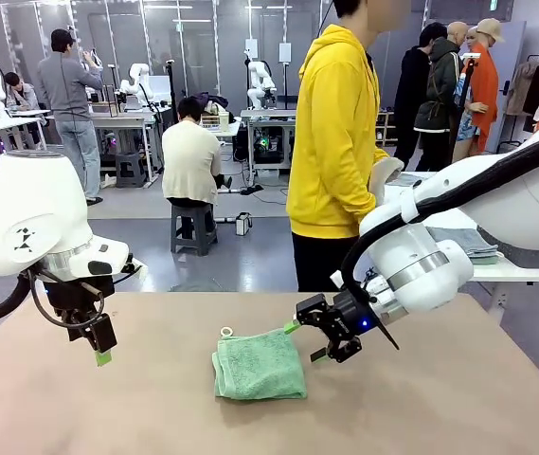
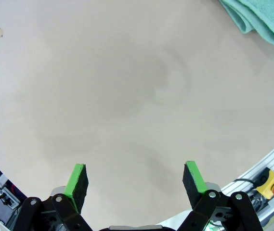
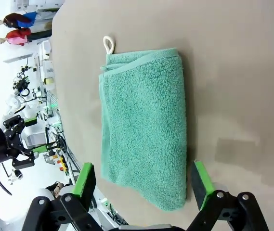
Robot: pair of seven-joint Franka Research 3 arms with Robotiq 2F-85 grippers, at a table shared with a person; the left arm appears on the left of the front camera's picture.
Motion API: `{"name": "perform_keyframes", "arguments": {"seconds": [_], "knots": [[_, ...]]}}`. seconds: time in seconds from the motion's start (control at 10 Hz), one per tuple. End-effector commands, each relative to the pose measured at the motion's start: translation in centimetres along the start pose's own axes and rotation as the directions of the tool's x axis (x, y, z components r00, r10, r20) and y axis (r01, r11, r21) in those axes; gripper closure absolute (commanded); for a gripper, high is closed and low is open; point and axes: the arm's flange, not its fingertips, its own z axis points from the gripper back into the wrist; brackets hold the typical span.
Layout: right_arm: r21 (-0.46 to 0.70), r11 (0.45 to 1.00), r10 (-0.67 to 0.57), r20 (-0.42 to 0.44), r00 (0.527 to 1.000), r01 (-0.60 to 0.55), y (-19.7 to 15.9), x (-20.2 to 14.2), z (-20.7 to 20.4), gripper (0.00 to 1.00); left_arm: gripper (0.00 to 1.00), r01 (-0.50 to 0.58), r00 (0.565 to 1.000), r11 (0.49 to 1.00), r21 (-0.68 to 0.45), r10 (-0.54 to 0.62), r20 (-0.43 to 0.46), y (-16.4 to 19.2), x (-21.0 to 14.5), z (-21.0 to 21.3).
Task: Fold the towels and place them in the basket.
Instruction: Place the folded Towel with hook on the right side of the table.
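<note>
A mint green towel (image 1: 258, 365) lies folded into a small rectangle on the table's middle, its white loop (image 1: 226, 332) at the far left corner. My right gripper (image 1: 309, 340) hovers open just right of it, touching nothing. From the right wrist the same towel (image 3: 144, 125) lies ahead of the open gripper (image 3: 141, 180), the loop (image 3: 109, 44) at its far end. My left gripper (image 1: 101, 349) hangs open above the table's left side, well away from the towel. In the left wrist view a corner of the towel (image 2: 257, 18) shows top right, and the gripper (image 2: 136, 180) holds nothing. The basket is out of view.
The brown table (image 1: 108, 417) has bare room on all sides of the towel. A person in a yellow hoodie (image 1: 333, 142) stands at the far edge. A side table (image 1: 496, 256) with folded cloth stands behind the right arm. A red stop button (image 2: 271, 185) sits off the table's edge.
</note>
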Motion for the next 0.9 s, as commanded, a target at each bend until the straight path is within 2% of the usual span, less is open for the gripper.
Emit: {"name": "perform_keyframes", "arguments": {"seconds": [0.0, 0.7, 0.8], "knots": [[0.042, 0.999, 0.029, 0.017, 0.999, -0.03, -0.5, 0.2, -1.0, 0.0, 0.0, 0.009, 1.0, 1.0, 0.006, -0.009, 0.0, 0.2, 0.2, 0.1], [0.074, 0.997, 0.026, -0.002, 1.0, -0.025, -1.3, 0.1, -3.9, 0.0, 0.0, 0.009, 1.0, 1.0, 0.006, -0.009, 0.0, 0.2, 0.2, 0.1], [0.082, 0.996, 0.022, 0.004, 1.0, -0.023, -1.3, 0.2, -4.1, 0.14, 0.0, 0.009, 1.0, 1.0, 0.006, -0.009, 0.0, 0.2, 0.2, 0.1]]}}
